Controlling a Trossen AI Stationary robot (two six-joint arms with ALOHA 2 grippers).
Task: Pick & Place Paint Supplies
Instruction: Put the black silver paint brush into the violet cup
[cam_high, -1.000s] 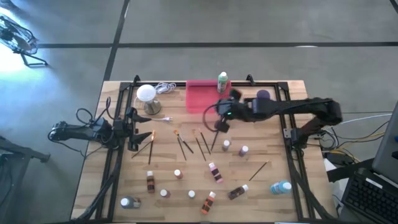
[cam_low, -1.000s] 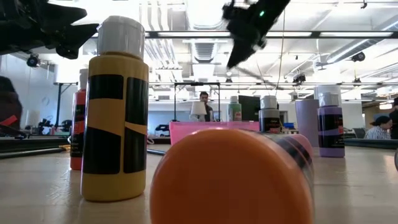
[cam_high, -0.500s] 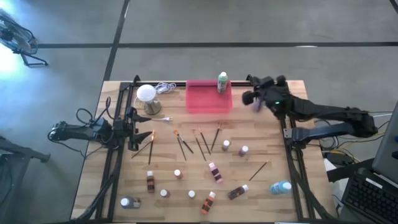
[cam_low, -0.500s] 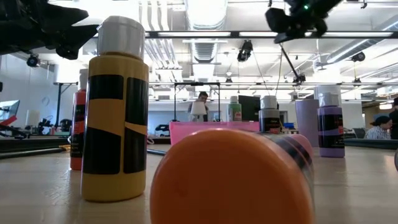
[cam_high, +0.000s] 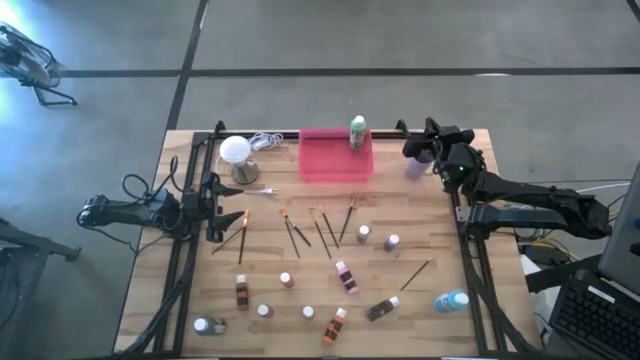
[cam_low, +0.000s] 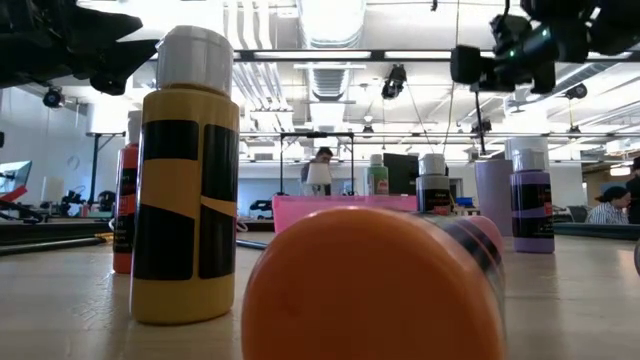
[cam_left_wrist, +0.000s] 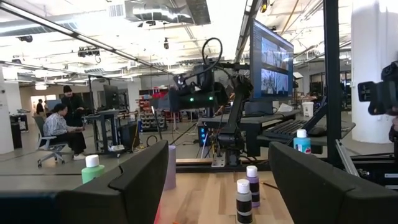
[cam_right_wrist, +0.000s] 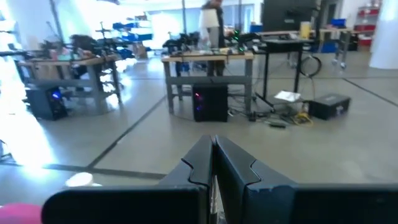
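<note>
Several thin paintbrushes (cam_high: 320, 230) lie on the wooden table's middle. Small white-capped bottles (cam_high: 345, 275) stand or lie across its near half, and a blue bottle (cam_high: 452, 300) stands near right. A green bottle (cam_high: 357, 130) stands at the pink tray's (cam_high: 330, 160) far right corner. A purple cup (cam_high: 417, 166) stands at the far right. My right gripper (cam_high: 408, 150) (cam_right_wrist: 213, 149) hangs shut and level above that cup, holding a thin paintbrush. My left gripper (cam_high: 220, 210) (cam_left_wrist: 219, 155) waits open at the left edge.
A white globe lamp (cam_high: 235, 150) with its cord stands at the far left. A dark rail frame (cam_high: 470, 250) runs along the table's sides. In the low view a yellow-and-black bottle (cam_low: 185, 190) and a lying orange-capped bottle (cam_low: 370, 290) fill the foreground.
My right gripper has swung from above the paintbrushes in the middle of the table to the far right corner. It has tipped from pointing down to level and has rolled, staying shut. Nothing on the table has moved.
</note>
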